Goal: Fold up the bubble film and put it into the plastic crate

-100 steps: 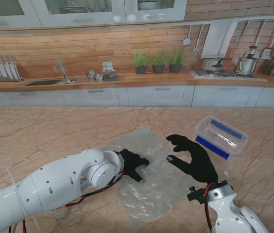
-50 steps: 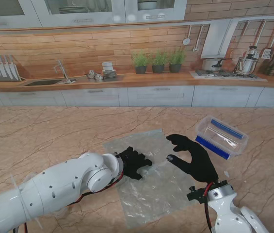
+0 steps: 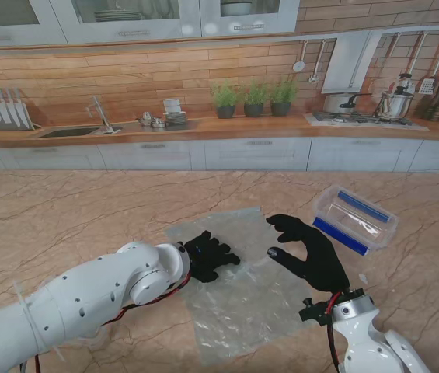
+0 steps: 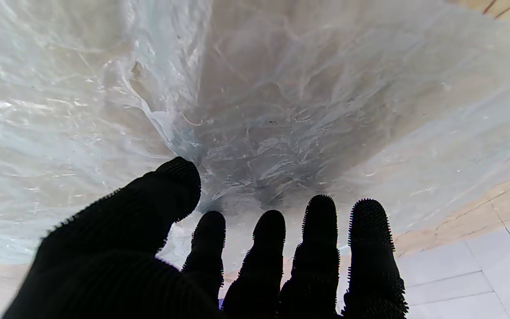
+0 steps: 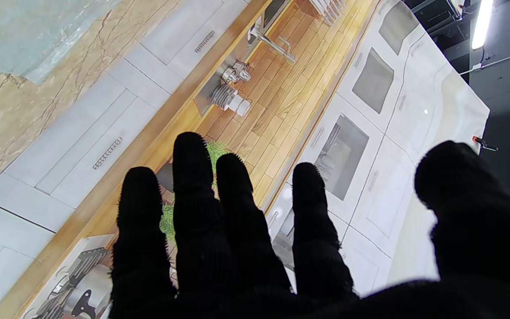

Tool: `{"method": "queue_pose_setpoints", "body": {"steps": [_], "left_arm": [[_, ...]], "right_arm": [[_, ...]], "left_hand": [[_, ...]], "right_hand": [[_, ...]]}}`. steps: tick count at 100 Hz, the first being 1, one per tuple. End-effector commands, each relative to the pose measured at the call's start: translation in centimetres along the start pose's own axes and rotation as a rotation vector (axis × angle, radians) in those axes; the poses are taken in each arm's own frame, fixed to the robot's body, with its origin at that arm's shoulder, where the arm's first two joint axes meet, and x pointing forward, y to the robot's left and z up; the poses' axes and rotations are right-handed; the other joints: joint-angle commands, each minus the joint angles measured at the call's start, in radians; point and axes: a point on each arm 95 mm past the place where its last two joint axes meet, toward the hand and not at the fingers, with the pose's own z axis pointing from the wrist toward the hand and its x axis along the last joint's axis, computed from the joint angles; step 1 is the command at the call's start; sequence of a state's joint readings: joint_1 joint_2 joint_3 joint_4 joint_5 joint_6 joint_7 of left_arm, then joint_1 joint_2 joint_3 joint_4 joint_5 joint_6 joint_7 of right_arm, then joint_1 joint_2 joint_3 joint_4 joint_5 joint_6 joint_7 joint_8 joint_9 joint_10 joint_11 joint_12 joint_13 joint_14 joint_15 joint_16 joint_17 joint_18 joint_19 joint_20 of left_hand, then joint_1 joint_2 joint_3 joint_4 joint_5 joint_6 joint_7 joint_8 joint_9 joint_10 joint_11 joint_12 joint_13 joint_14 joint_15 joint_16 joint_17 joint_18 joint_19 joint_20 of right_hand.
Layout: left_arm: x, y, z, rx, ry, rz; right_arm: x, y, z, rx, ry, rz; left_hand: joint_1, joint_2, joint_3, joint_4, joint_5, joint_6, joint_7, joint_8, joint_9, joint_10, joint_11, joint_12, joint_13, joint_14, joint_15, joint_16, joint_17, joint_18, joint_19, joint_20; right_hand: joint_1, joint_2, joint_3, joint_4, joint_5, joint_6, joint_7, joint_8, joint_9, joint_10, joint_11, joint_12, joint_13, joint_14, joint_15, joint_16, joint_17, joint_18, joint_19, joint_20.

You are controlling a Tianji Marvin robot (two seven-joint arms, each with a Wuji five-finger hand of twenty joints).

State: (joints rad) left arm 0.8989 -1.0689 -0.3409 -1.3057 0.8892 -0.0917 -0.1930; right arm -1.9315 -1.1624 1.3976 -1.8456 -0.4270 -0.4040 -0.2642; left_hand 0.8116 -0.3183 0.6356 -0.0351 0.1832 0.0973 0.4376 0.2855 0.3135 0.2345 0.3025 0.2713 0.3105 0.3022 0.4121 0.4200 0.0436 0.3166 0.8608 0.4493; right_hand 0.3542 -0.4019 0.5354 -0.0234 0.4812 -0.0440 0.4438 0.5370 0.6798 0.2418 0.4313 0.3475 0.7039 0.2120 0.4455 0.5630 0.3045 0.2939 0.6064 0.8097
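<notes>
Resting left hand (image 3: 211,258) on unlabelled bubble film (image 3: 238,291)

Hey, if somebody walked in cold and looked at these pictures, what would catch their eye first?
Probably the two black gloved hands over the marble table: the left hand spread on the crinkly bubble film at the centre, the right hand open at the film's right edge. Next, the clear plastic crate with blue ends, farther right.

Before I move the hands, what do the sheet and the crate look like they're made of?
The bubble film: thin, clear, glossy plastic, wrinkled and catching highlights, with the marble-look table showing through; no bubbles can be made out. The plastic crate: apparently rigid transparent plastic with blue strips, clear walls showing the inside.
</notes>
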Motion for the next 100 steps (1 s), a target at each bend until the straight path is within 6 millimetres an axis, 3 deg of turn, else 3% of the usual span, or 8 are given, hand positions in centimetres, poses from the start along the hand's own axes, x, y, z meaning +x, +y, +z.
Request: {"method": "queue_pose_setpoints", "body": {"steps": [1,23,58,81,100], "left_arm": [[-0.4,0.6,0.0,-0.006,0.004,0.016],[-1.3,1.4,0.3,0.002,0.021,0.068],[-1.0,0.9,-0.1,0.066,0.058,0.113],[-1.1,-0.8,-1.8,0.144,0.029,0.141],[-2.3,-2.7,-4.4,0.249,-0.028,0.159]], "right_arm": [[0.2,-0.1,0.0,-0.002,-0.001,0.007],[0.2,-0.2,0.0,-0.004,-0.002,0.009],[0.2,-0.2,0.1,-0.003,-0.006,0.011],[0.2,-0.2,0.1,-0.007,-0.007,0.010],[0.1,-0.2,0.2,-0.006,-0.007,0.010]], "left_hand": [[0.003,-0.043,0.032,0.000,0.010,-0.017,0.037,0.012,-0.040,-0.003,0.026,0.002,0.001,-0.016,0.001,-0.010,0.001,-0.018,-0.007,-0.013],[-0.031,-0.060,0.063,-0.008,-0.015,-0.012,0.052,0.018,-0.052,0.001,0.045,0.012,0.029,-0.017,0.068,0.020,0.029,-0.043,0.048,0.014],[-0.042,-0.063,0.082,-0.016,-0.020,-0.029,0.075,0.027,-0.054,-0.009,0.050,0.015,0.034,-0.023,0.074,0.018,0.031,-0.048,0.048,0.015],[-0.147,-0.034,-0.052,-0.027,-0.023,-0.015,0.038,0.007,-0.060,0.007,0.030,0.003,0.021,-0.013,0.056,0.012,0.020,-0.033,0.030,0.007],[-0.151,0.011,-0.158,-0.020,-0.001,-0.008,0.020,-0.002,-0.053,0.012,0.025,0.000,0.023,-0.009,0.047,0.012,0.019,-0.027,0.020,0.002]], "right_hand": [[-0.029,0.050,-0.014,-0.005,0.005,-0.019,-0.015,-0.007,0.009,0.002,-0.018,-0.001,0.006,0.001,0.016,0.013,-0.010,0.011,0.017,0.026],[-0.030,0.052,-0.014,-0.005,0.006,-0.018,-0.015,-0.007,0.009,0.002,-0.019,-0.001,0.007,0.000,0.017,0.013,-0.010,0.012,0.016,0.027],[-0.032,0.055,-0.014,-0.005,0.007,-0.018,-0.016,-0.008,0.009,0.003,-0.019,-0.001,0.006,0.001,0.017,0.014,-0.009,0.012,0.016,0.028],[-0.030,0.054,-0.014,-0.005,0.007,-0.018,-0.016,-0.008,0.010,0.004,-0.019,-0.001,0.006,0.000,0.016,0.013,-0.008,0.012,0.016,0.029],[-0.029,0.054,-0.014,-0.005,0.009,-0.018,-0.015,-0.008,0.010,0.003,-0.019,-0.001,0.007,0.002,0.017,0.013,-0.008,0.012,0.016,0.029]]}}
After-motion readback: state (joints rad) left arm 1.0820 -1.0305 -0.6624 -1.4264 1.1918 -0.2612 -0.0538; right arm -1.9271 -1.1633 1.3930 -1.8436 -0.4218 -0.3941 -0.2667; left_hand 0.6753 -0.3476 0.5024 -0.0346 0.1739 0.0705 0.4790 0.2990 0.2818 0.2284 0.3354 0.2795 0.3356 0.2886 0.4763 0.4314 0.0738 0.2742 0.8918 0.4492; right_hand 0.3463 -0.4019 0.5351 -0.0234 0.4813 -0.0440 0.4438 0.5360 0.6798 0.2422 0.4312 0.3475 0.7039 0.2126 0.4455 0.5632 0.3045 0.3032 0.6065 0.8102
